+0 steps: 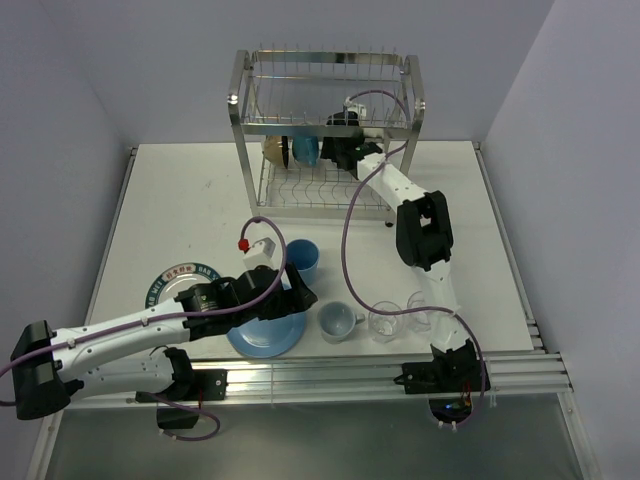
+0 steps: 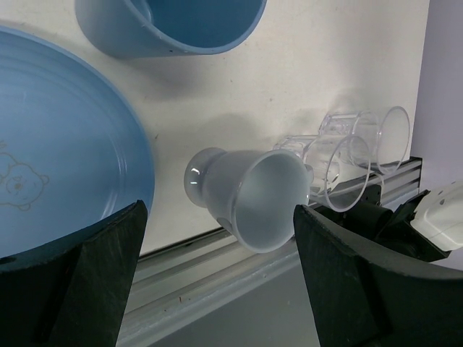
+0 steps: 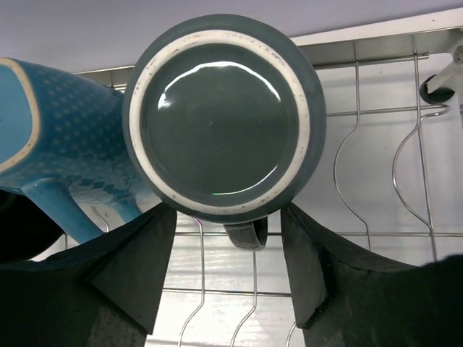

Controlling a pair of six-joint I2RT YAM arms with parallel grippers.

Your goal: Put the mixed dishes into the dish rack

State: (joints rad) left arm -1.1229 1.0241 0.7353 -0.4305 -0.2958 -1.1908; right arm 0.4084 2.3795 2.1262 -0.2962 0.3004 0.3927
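**Right gripper** (image 3: pixel 228 215): I am inside the lower tier of the rack (image 1: pixel 240 130), which stands at the middle of the surface's far edge. Jaws apart, closed on nothing.
- The dark mug (image 3: pixel 224 116) sits just beyond my fingertips, its base facing my wrist camera.
- It has a glossy grey-green glaze and a pale bare ring round the foot. Its handle points down between my fingers.
- I cannot tell whether my fingers touch its wall.
- Close against its left side is a blue dotted mug (image 3: pixel 65 137) with a cream band, tilted on the wires.

**Left gripper** (image 1: pixel 296 297): wide open, holding nothing. I hover over the right rim of the blue plate (image 1: pixel 262 338), which lies by the surface's near edge.
- The pale mug (image 1: pixel 338 322) stands upright just right of the plate.
- Two clear glasses (image 1: pixel 400 318) stand just right of the mug.
- The blue tumbler (image 1: pixel 302 260) stands on the far side of the plate.
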